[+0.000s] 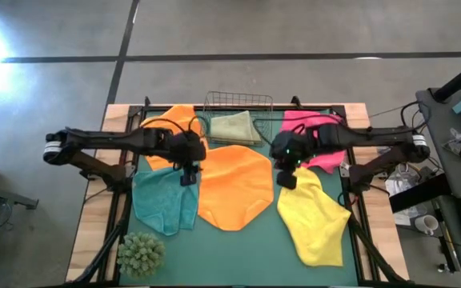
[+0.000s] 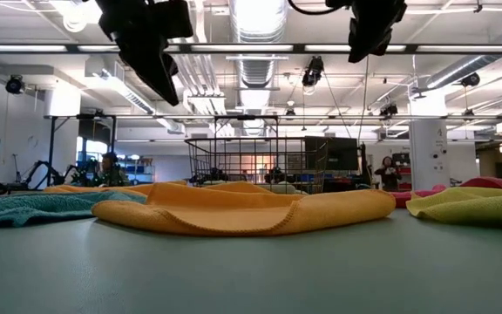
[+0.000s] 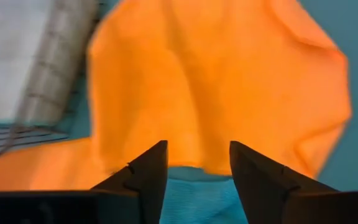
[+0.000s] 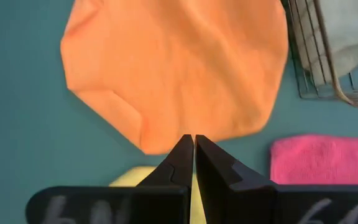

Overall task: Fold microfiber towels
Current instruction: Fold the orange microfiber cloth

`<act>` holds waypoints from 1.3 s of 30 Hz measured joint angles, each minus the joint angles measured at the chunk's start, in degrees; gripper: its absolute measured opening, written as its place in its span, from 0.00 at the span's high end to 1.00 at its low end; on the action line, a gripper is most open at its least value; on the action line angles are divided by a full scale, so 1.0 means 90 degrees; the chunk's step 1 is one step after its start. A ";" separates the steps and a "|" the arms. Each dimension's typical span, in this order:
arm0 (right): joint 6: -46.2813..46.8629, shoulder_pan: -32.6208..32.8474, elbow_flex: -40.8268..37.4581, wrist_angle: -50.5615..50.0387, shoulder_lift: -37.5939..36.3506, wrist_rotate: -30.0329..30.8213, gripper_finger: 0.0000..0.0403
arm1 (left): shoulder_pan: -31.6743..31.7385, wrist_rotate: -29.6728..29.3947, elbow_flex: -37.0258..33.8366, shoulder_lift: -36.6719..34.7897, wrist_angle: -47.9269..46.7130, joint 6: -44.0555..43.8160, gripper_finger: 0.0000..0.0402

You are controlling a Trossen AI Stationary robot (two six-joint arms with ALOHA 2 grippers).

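Note:
An orange towel [image 1: 234,188] lies spread flat in the middle of the green table, its edges folded in a little. Left of it lies a teal towel [image 1: 162,200], right of it a yellow one [image 1: 314,216]. A second orange towel [image 1: 174,120] and a pink one [image 1: 318,136] lie at the back. A pale olive-green towel [image 1: 234,128] rests in the wire basket. My left gripper [image 3: 197,162] hangs open above the seam between teal and orange. My right gripper [image 4: 194,155] hangs shut above the orange towel's right edge, over the yellow towel [image 4: 129,177].
The wire basket [image 1: 238,102] stands at the table's far edge, in the middle. A green spiky plant ball [image 1: 141,254] sits at the near left corner. Bare green table shows along the near edge. In the low view both grippers [image 2: 159,70] [image 2: 371,39] hang well above the towels.

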 joint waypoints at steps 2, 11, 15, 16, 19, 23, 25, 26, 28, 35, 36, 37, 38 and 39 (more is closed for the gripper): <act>0.0260 0.0255 -0.0104 0.0262 0.0000 0.0229 0.98 | -0.0197 0.0043 -0.0054 0.0086 0.0062 0.0129 0.60; 0.1200 0.1127 -0.0398 0.0952 0.0115 0.0657 0.98 | -0.1016 0.0389 -0.0188 0.0775 0.1209 0.0497 0.60; 0.1465 0.1389 -0.0404 0.0953 0.0263 0.0701 0.98 | -0.1270 0.0644 -0.0288 0.1188 0.1567 0.0492 0.60; 0.1479 0.1442 -0.0404 0.0960 0.0306 0.0704 0.98 | -0.1333 0.0683 -0.0300 0.1299 0.1606 0.0494 0.60; 0.1482 0.1516 -0.0404 0.0955 0.0368 0.0704 0.98 | -0.1515 0.0795 -0.0304 0.1592 0.1691 0.0494 0.60; 0.1482 0.1523 -0.0404 0.0955 0.0410 0.0706 0.98 | -0.1671 0.0976 -0.0304 0.1975 0.1728 0.0502 0.60; 0.1481 0.1520 -0.0404 0.0953 0.0425 0.0707 0.98 | -0.1711 0.1015 -0.0304 0.2170 0.1728 0.0484 0.60; 0.1479 0.1520 -0.0404 0.0954 0.0425 0.0707 0.98 | -0.1720 0.1017 -0.0304 0.2251 0.1731 0.0457 0.60; 0.1477 0.1520 -0.0404 0.0955 0.0425 0.0707 0.98 | -0.1722 0.1018 -0.0304 0.2370 0.1732 0.0402 0.60; 0.1431 0.1551 -0.0404 0.0953 0.0418 0.0698 0.98 | -0.1723 0.1021 -0.0358 0.2463 0.1607 -0.0476 0.60; 0.1425 0.1562 -0.0404 0.0953 0.0418 0.0697 0.98 | -0.1723 0.1034 -0.0397 0.2463 0.1599 -0.0677 0.60; 0.1412 0.1564 -0.0404 0.0950 0.0418 0.0695 0.98 | -0.1728 0.1082 -0.0435 0.2463 0.1543 -0.0849 0.60; 0.1403 0.1564 -0.0404 0.0953 0.0420 0.0694 0.98 | -0.1735 0.1145 -0.0472 0.2463 0.1499 -0.0994 0.60; 0.1369 0.1564 -0.0404 0.0950 0.0420 0.0690 0.98 | -0.1742 0.1201 -0.0516 0.2463 0.1498 -0.1088 0.60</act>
